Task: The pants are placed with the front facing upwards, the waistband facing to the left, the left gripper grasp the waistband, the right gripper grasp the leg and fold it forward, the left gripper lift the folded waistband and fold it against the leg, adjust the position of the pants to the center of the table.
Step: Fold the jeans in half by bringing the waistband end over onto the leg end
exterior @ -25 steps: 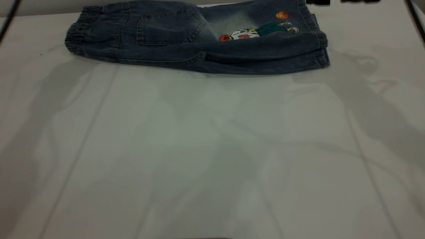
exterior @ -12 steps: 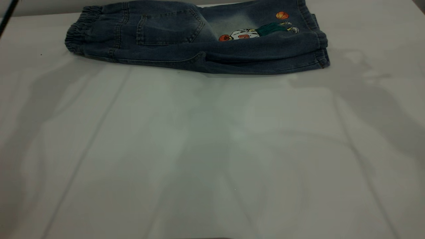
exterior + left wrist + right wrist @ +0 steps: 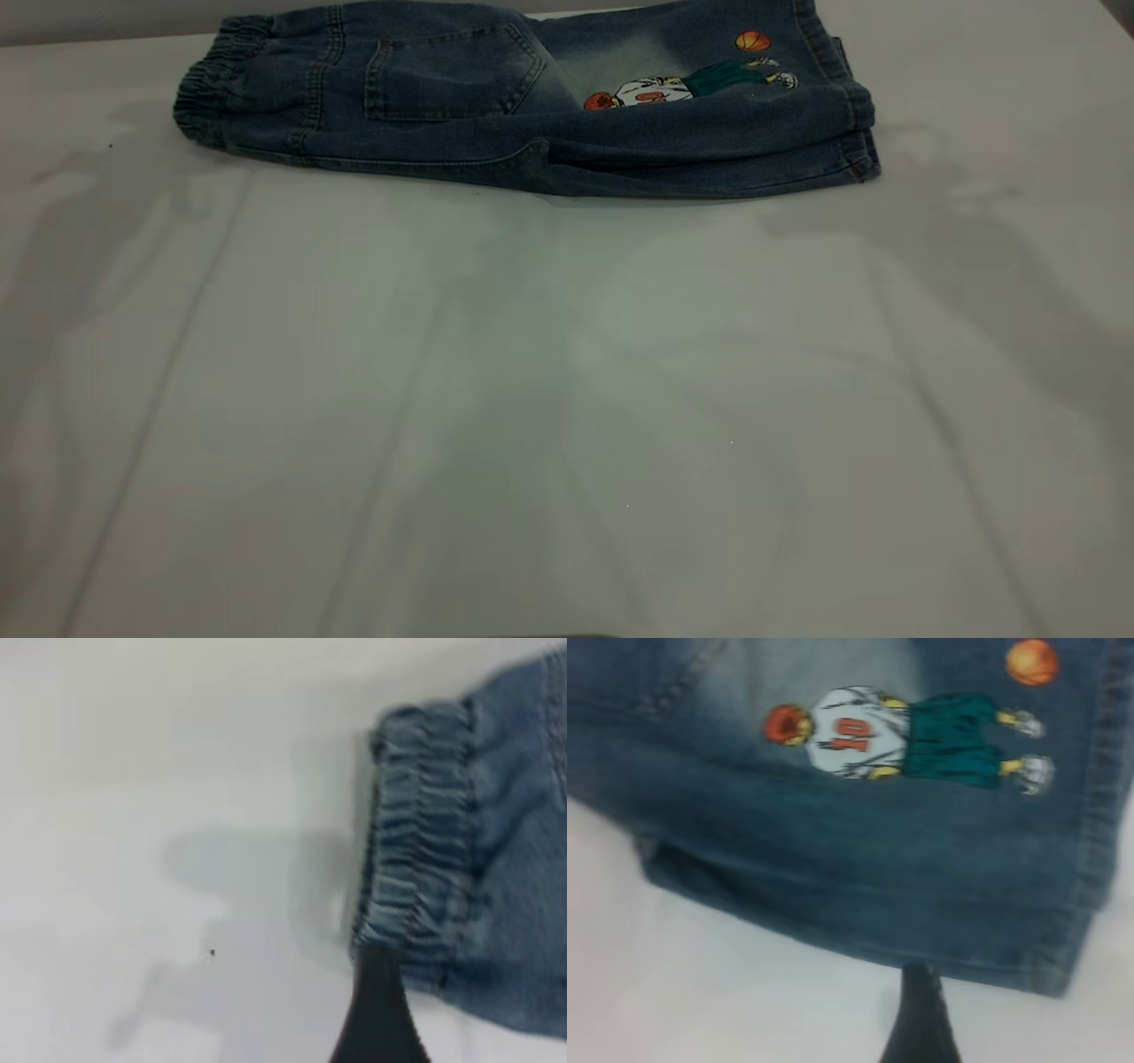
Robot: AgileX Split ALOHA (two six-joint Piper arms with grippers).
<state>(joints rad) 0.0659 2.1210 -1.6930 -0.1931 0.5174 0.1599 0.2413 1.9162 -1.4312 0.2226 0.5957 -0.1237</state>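
Denim pants [image 3: 532, 97] are seen in the exterior view lying folded lengthwise at the far edge of the table [image 3: 567, 399], back side up. The waistband [image 3: 208, 97] is turned to the left and the leg [image 3: 753, 106] hems to the right. A patch pocket [image 3: 452, 75] and a cartoon basketball print [image 3: 691, 80] are shown on the upper layer. Neither arm is seen in this view.

In the left wrist view, the gathered waistband [image 3: 416, 833] is shown resting on the table [image 3: 133, 771]. A single black fingertip of the left gripper [image 3: 381, 1010] is seen just beside it; whether that claw is released or clenched cannot be told.

In the right wrist view, the leg [image 3: 921, 859] with the print [image 3: 904, 735] is shown. One black fingertip of the right gripper [image 3: 921, 1019] is seen near the folded edge, and its state cannot be told.
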